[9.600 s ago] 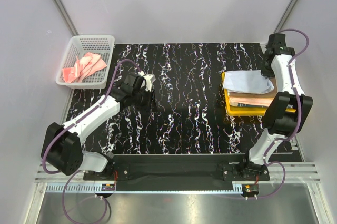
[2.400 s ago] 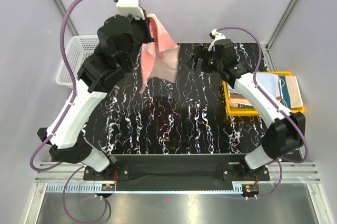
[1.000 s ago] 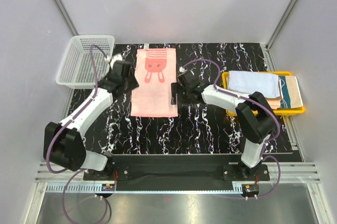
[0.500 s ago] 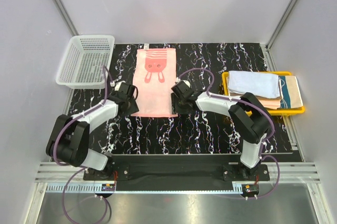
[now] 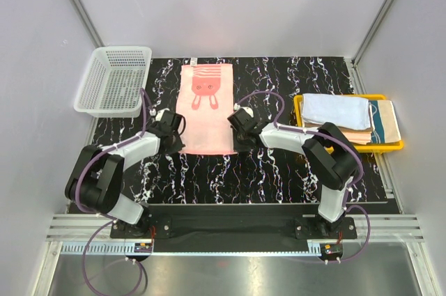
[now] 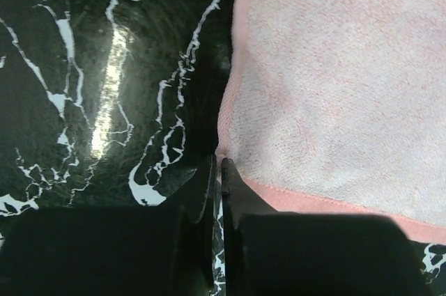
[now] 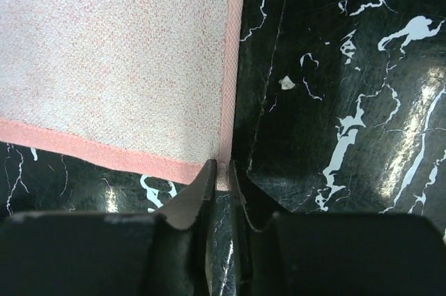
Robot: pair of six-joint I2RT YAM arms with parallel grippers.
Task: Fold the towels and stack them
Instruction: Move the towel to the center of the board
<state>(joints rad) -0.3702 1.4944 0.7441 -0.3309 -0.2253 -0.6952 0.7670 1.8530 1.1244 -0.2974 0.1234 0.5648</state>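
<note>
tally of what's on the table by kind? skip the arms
Towels: 4 visible: pink towel spread flat, plus light blue towel, peach towel and teal-and-cream towel stacked in the tray; any others underneath are hidden
Baskets: 1, the white mesh basket
Trays: 1, the yellow tray
Total: 6

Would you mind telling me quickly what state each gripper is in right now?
The left gripper: shut, pinching the near left corner of the pink rabbit-print towel.
The right gripper: shut on that towel's near right corner.
</note>
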